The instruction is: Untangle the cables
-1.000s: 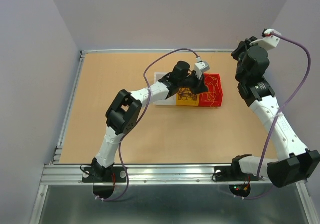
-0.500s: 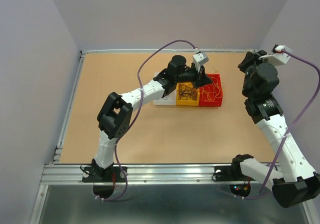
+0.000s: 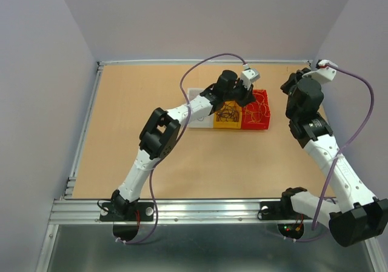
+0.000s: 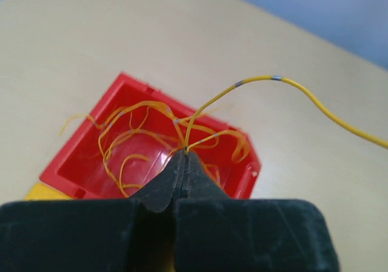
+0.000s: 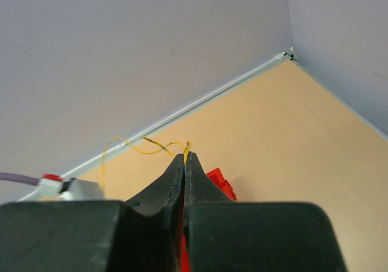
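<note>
Yellow tray (image 3: pixel 227 125) of dark cables (image 3: pixel 227 111) sits mid-bench (image 3: pixel 133 102), a red tray (image 4: pixel 79 129) of yellow-orange cables (image 4: pixel 130 108) touching its right side. Above the red tray the left pincer (image 4: pixel 183 155) is clamped on one yellow strand (image 4: pixel 276 77). Further right, the raised right pincer (image 5: pixel 184 157) also pinches a yellow strand.

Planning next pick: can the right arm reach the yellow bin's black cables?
Probably not yet: the left arm hangs over the yellow bin, and the right gripper is shut on a yellow cable.

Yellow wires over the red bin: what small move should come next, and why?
Probably ease the right gripper away from the left gripper. Both are shut on a yellow strand, and the left one pinches loops trailing into the red bin, so a gentle pull may separate them.
</note>
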`<control>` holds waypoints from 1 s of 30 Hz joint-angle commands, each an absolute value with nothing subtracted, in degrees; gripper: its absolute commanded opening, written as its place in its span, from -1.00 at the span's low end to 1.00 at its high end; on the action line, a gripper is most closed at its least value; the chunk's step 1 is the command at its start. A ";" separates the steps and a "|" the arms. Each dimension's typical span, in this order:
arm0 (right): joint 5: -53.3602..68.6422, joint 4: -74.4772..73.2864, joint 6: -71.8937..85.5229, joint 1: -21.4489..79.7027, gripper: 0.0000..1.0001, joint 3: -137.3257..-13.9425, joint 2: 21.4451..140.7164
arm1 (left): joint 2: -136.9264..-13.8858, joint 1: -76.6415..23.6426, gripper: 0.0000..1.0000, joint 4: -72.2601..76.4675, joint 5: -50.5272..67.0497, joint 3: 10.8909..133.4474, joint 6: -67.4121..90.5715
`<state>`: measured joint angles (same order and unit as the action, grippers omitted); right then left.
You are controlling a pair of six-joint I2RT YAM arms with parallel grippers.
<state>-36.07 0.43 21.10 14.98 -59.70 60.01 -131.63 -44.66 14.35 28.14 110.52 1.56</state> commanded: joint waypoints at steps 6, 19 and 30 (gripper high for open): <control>-38.15 3.08 23.64 13.63 -0.99 -54.15 62.57 | -137.11 -45.00 -1.00 3.70 20.75 115.75 -2.81; -35.24 6.24 25.40 12.30 -0.99 -50.45 62.84 | -126.92 -44.91 -1.00 7.64 22.93 107.05 -4.05; -34.98 6.24 24.87 12.30 -0.99 -50.27 61.08 | -124.10 -44.91 -1.00 3.61 22.69 109.42 -1.40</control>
